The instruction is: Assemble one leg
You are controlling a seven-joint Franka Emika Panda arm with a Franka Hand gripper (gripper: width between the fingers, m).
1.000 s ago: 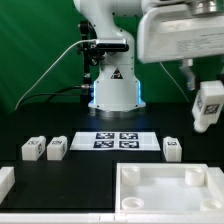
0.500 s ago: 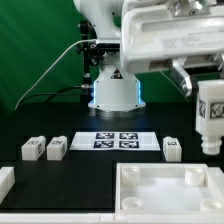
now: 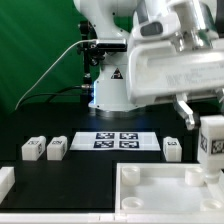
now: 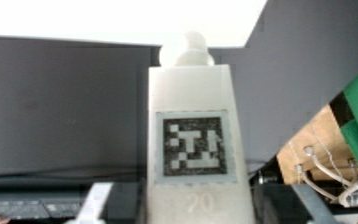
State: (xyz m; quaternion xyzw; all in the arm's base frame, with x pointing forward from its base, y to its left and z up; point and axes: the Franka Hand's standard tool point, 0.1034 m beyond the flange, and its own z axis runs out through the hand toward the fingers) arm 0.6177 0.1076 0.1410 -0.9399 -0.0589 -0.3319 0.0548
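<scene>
My gripper point(image 3: 211, 150) is shut on a leg point(image 3: 212, 141), a small white block with a black-and-white tag, held upright above the far right corner of the large white tray-like part point(image 3: 168, 190). In the wrist view the leg point(image 4: 194, 130) fills the middle between my fingers point(image 4: 108, 205), tag facing the camera, with a peg on its far end. Three more legs stand on the black table: two at the exterior view's left point(image 3: 31, 149) point(image 3: 56, 149) and one point(image 3: 172, 149) right of the marker board.
The marker board point(image 3: 117, 141) lies at the table's middle in front of the robot base point(image 3: 112, 90). A white part point(image 3: 5, 181) sits at the exterior view's left edge. The green backdrop stands behind.
My gripper has come down with the leg, from high at the exterior view's right toward the tray-like part's right side. The arm's body now fills more of the view.
</scene>
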